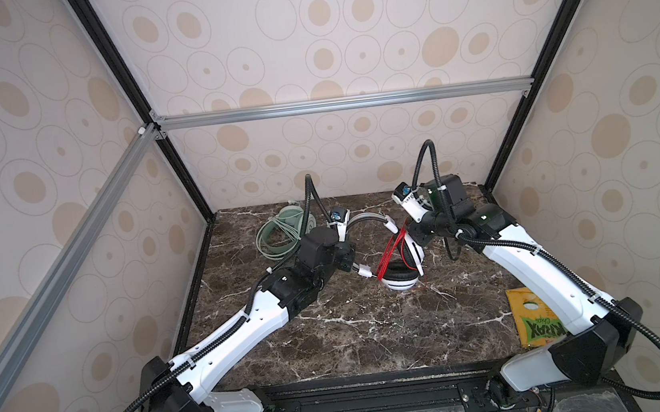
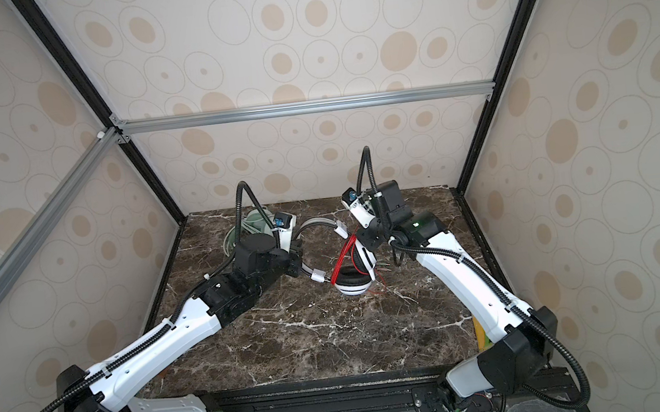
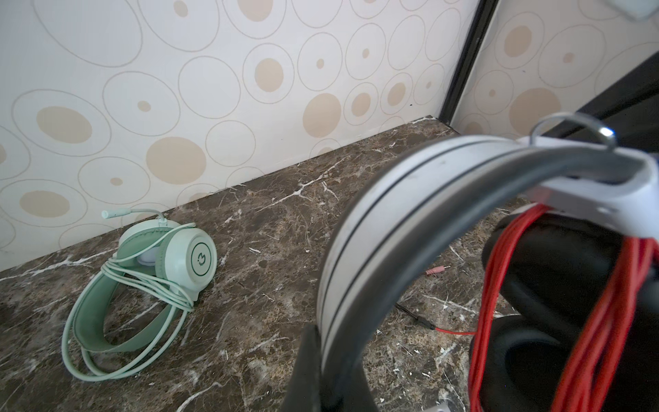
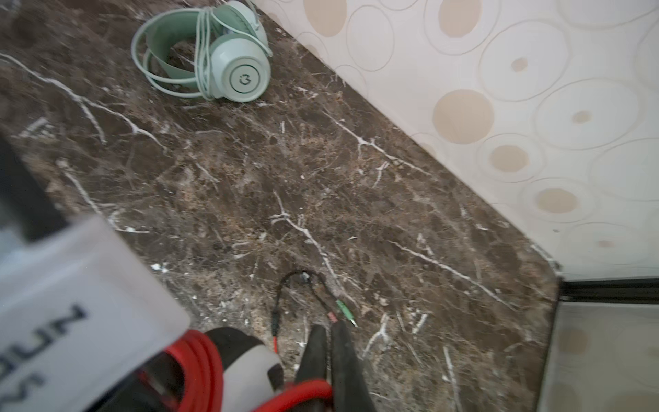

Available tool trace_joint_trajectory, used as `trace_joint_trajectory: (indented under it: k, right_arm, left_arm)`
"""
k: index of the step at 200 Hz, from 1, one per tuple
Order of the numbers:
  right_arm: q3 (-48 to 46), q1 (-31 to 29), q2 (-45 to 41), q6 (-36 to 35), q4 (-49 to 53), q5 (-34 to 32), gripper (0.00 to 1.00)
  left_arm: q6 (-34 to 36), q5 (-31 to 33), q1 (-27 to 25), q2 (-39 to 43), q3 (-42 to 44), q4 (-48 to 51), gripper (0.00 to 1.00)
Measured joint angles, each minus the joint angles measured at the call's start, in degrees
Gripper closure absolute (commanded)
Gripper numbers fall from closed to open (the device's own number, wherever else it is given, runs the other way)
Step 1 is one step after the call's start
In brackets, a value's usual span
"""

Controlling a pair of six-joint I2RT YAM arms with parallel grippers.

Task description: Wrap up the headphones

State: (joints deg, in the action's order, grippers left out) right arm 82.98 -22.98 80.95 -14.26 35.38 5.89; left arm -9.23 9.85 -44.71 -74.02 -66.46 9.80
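Silver headband (image 3: pixel 356 232) sits clamped in the left gripper (image 3: pixel 322 342), at centre.
Mint-green headset (image 1: pixel 281 233) lies rear left, cable wound; red cable (image 1: pixel 391 250) loops the white-and-black headset (image 1: pixel 404 276); right gripper (image 4: pixel 328 330) jaws narrow, grip unclear. Better to hold the band steady and tuck the loose plugs (image 4: pixel 342 308).

White arm shells (image 1: pixel 242 341) carry black joints (image 1: pixel 174 411) and ribbed black conduits (image 1: pixel 428 143)

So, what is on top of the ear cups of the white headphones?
Loops of red cable lie across the black ear pads of the white headphones. How the cable runs under the cups, against the table, is covered.
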Motion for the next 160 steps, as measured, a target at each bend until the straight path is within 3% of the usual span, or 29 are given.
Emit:
trace_joint_trajectory:
  k: [16,25,60,96,130,160]
  right_arm:
    - [-2.27,3.45,-0.15,2.27,-4.17,7.17,0.67]
    - [-3.48,5.16,-0.04,3.98,-6.69,11.28,0.64]
    - [-6.80,9.99,3.48,11.82,-17.16,26.97,0.64]
    - [-12.96,11.21,7.04,20.31,-27.96,35.65,0.65]
    - [-18.34,11.17,11.34,29.53,-38.99,42.12,0.66]
    - [-23.78,11.17,12.87,33.83,-44.13,43.63,0.64]
  left_arm:
    - [0.37,-4.17,0.39,0.55,0.00,1.11,1.00]
    - [0.42,-7.21,0.83,1.03,0.00,1.75,1.00]
    - [-0.42,-17.49,4.70,2.40,0.00,1.31,1.00]
    - [-3.85,-23.80,12.24,3.06,0.02,-0.09,1.00]
    - [-9.60,-25.11,19.06,3.34,0.02,-1.60,1.00]
    - [-14.88,-18.51,22.95,4.85,0.02,-0.81,1.00]
